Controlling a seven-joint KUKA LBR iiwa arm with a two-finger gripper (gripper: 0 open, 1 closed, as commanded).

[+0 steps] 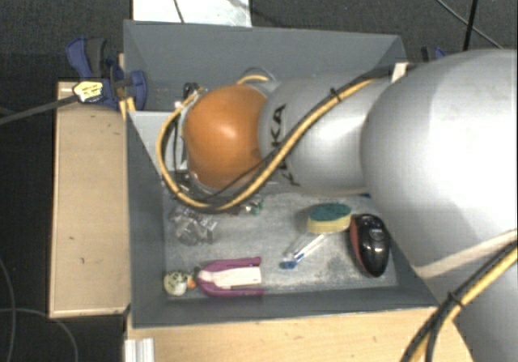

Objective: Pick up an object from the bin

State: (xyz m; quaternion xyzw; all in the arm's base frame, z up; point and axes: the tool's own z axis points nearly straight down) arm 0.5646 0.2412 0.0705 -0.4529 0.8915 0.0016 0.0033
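My gripper (193, 227) reaches down under the orange wrist cover at the bin's left side, its metal end close to the floor. Just in front of it, along the near wall, lies a purple and white oblong thing (232, 277). A small pale round thing (176, 282) touches that thing's left end. To the right lies a dish brush (322, 224) with a green and yellow head and a blue-tipped handle.
A black computer mouse (370, 244) with a red stripe lies at the bin's right, partly under the arm. A small green item (255, 207) peeks out beneath the wrist. The thick arm covers the bin's back and right parts.
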